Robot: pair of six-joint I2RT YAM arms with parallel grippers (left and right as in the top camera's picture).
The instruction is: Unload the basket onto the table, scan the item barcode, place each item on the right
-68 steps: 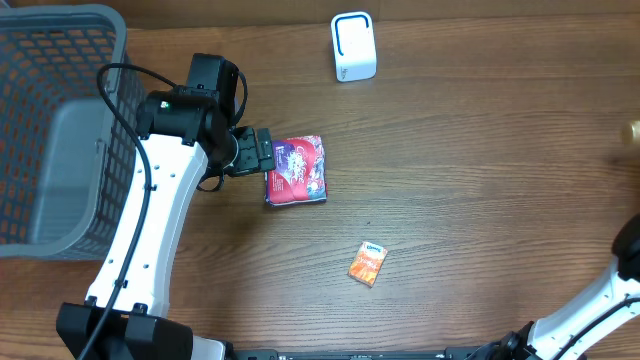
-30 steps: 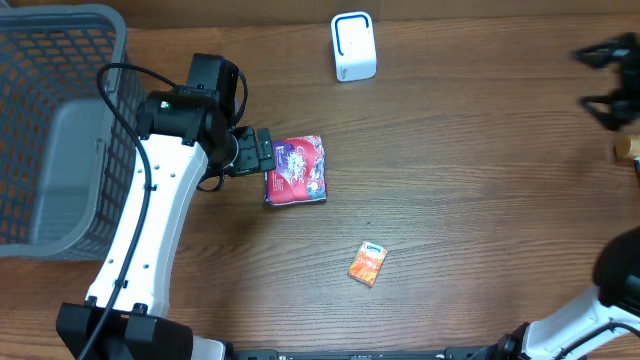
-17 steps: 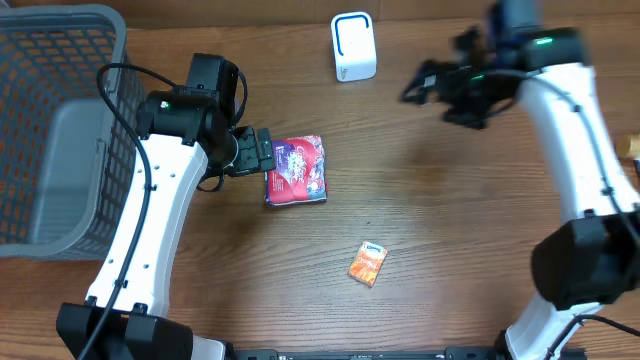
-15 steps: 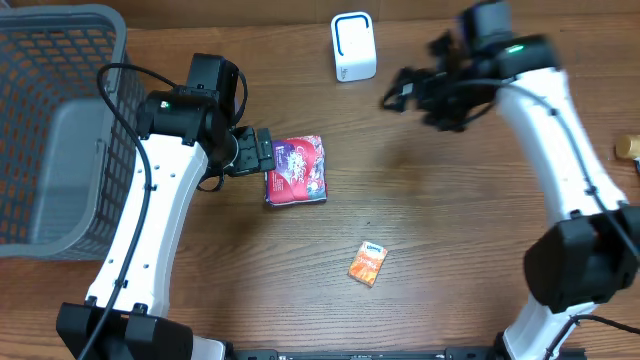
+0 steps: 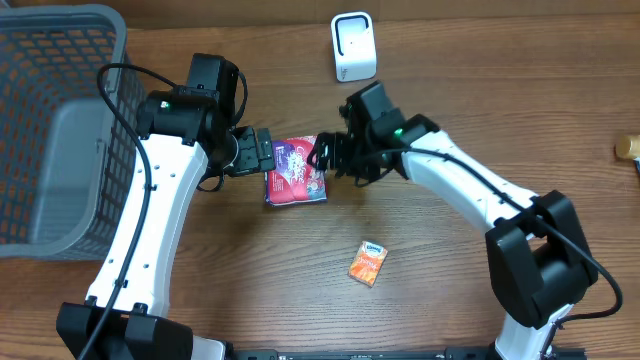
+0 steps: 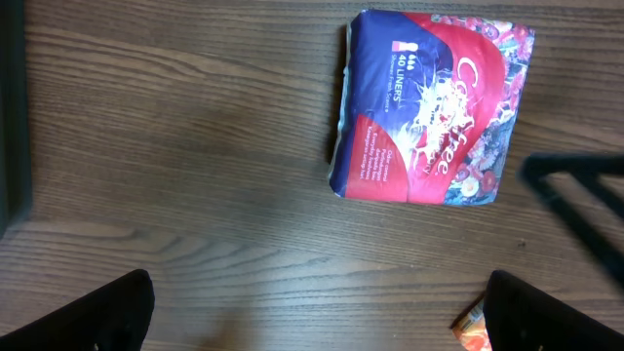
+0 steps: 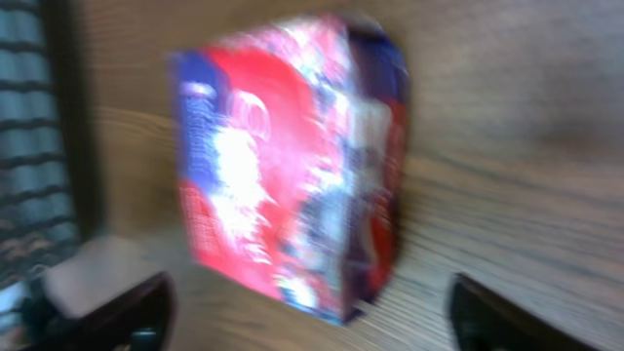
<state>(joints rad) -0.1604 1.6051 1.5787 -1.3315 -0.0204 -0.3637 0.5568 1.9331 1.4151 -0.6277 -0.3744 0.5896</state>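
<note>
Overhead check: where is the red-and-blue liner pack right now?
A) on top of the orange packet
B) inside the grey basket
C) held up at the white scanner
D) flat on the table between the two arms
D: the liner pack lies flat on the table, with the left arm on its left side and the right arm on its right, apart from the basket and the scanner.

Liner pack (image 6: 429,107) is showing red + blue w/ floral print, white lettering. Sachet (image 5: 367,264) is showing orange. Scanner (image 5: 352,46) is showing white w/ blue outline. Table (image 5: 480,300) is showing brown woodgrain.
</note>
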